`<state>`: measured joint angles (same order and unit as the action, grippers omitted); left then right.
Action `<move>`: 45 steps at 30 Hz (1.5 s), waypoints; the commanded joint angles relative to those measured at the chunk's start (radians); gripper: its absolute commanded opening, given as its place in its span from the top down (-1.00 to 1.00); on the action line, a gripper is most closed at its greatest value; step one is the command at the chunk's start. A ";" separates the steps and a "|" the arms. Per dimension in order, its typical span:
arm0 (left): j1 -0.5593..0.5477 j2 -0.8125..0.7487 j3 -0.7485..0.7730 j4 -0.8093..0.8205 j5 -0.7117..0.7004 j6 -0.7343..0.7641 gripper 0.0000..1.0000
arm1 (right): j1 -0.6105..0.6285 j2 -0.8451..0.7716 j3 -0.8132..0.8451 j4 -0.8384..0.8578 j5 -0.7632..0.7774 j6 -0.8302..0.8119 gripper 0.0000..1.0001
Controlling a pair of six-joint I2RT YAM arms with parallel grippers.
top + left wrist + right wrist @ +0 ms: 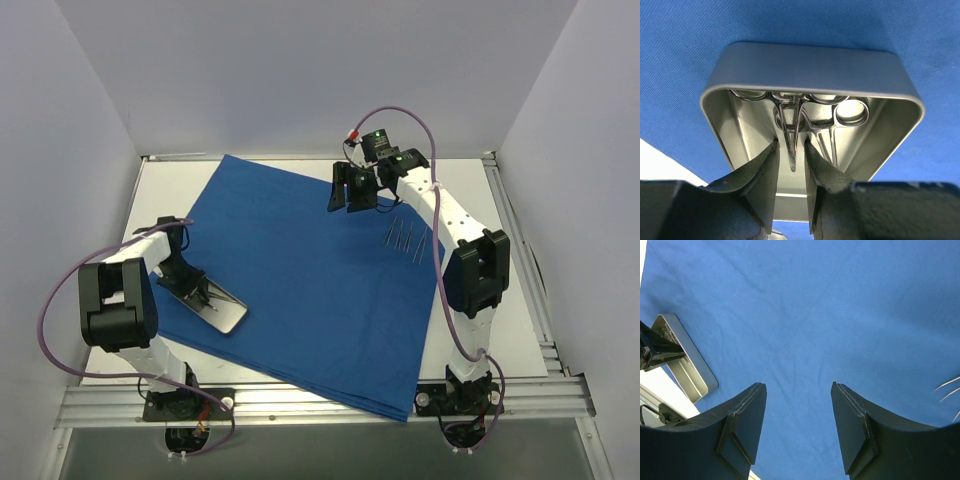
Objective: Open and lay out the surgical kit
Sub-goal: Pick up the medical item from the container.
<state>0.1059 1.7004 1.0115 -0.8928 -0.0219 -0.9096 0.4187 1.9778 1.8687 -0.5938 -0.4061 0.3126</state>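
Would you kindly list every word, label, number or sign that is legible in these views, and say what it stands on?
None: no readable text on the royal-blue cloth wrap, the shiny rectangular metal tray, the thin silver instruments or the white robot arms.

Drape (310, 270) spread flat; tray (230, 315) (left side) holds perhaps three instruments (790, 125).
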 commanded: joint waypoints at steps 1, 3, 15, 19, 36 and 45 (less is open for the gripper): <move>-0.003 0.010 0.007 0.041 -0.032 -0.012 0.29 | -0.008 -0.007 0.010 -0.009 -0.019 -0.006 -0.11; -0.003 0.016 0.002 0.051 -0.041 -0.012 0.29 | -0.008 -0.005 0.012 -0.009 -0.019 -0.006 -0.11; -0.006 0.002 -0.013 0.077 -0.047 0.005 0.95 | -0.005 -0.005 0.012 -0.011 -0.016 -0.003 -0.11; -0.006 -0.056 0.015 0.017 -0.049 0.012 0.95 | -0.006 -0.005 0.017 -0.009 -0.013 -0.003 -0.11; -0.086 -0.335 0.185 -0.153 0.086 0.103 0.95 | 0.014 0.027 0.052 -0.003 -0.097 0.034 -0.11; -0.250 -0.459 0.156 0.329 0.540 0.123 0.95 | 0.040 0.018 0.032 0.240 -0.480 0.160 -0.25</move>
<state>-0.0933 1.2819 1.1675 -0.8268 0.3027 -0.8024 0.4377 2.0087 1.8870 -0.5072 -0.6796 0.3939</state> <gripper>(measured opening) 0.132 0.617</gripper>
